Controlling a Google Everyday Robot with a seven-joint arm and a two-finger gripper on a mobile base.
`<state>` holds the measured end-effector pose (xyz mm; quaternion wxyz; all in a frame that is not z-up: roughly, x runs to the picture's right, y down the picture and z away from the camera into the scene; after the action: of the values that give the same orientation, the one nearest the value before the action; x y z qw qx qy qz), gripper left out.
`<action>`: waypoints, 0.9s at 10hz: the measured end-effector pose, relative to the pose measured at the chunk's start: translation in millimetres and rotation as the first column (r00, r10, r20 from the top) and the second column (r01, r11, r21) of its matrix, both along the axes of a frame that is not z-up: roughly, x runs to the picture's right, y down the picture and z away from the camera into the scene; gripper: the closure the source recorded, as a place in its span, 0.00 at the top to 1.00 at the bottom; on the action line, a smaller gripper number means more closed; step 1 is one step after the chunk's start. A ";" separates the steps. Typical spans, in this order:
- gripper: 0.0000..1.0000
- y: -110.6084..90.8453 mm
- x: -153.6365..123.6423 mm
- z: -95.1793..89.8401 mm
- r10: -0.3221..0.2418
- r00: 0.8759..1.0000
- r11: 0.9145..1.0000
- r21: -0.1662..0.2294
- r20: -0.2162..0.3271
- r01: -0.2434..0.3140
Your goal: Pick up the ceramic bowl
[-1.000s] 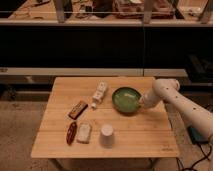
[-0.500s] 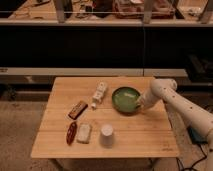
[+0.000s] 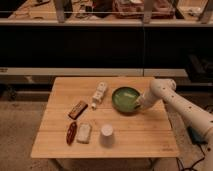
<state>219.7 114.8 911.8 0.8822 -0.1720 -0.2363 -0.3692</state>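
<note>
The ceramic bowl point(image 3: 125, 99) is round, glossy green and shallow. It sits on the wooden table point(image 3: 130, 135), right of centre. My gripper point(image 3: 137, 104) is at the bowl's right rim, at the end of the white arm point(image 3: 172, 100) that reaches in from the right. The gripper's tip overlaps the rim.
A small white cup point(image 3: 106, 132) stands in front of the bowl. A white bottle point(image 3: 99, 94) lies to the left of the bowl. A brown packet point(image 3: 78, 109), a red packet point(image 3: 71, 132) and a pale packet point(image 3: 84, 132) lie at the left. Dark shelving stands behind the table.
The gripper has moved slightly left, closer onto the bowl's right rim. The bowl and the other objects have not moved.
</note>
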 end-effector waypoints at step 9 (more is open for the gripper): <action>0.07 -42.8 9.3 -33.0 -0.050 0.999 0.991 0.125 0.005 0.049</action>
<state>229.0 72.0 878.8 0.8809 -0.1207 -0.2118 -0.4056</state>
